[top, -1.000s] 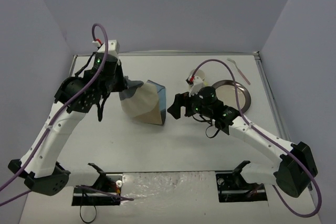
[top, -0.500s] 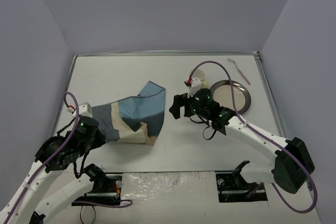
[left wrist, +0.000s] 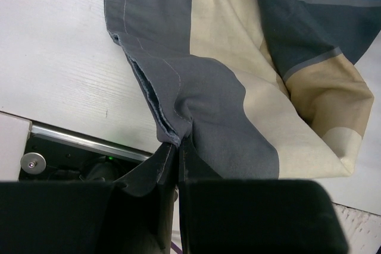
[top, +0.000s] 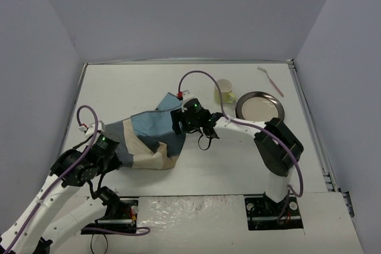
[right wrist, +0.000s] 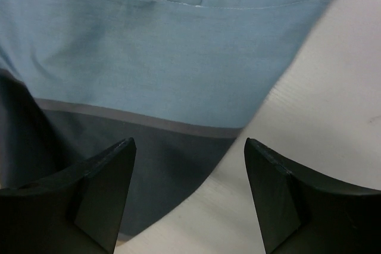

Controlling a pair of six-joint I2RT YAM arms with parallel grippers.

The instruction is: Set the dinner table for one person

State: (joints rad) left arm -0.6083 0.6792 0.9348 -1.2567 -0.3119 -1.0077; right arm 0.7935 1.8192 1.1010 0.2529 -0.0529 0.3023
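At lower left of the top view, the left gripper (left wrist: 177, 148) pinches the mat (top: 149, 141), which lies crumpled centre-left on the table (top: 137, 81). The right gripper (right wrist: 189, 147) hovers with jaws apart over the mat's blue stripe. Early days, I'd say: the mat isn't flat, and the plate (top: 260, 106), cup (top: 224, 91) and pink utensil (top: 271, 80) wait upper right.

Bright, even light falls from above. The white table (top: 125, 84) shows no glare. Small, soft shadows lie beside the cloth (top: 149, 144). Up close, the right gripper (right wrist: 189, 147) looks dark and blurry. In the left wrist view, the cloth's stitches look sharp.
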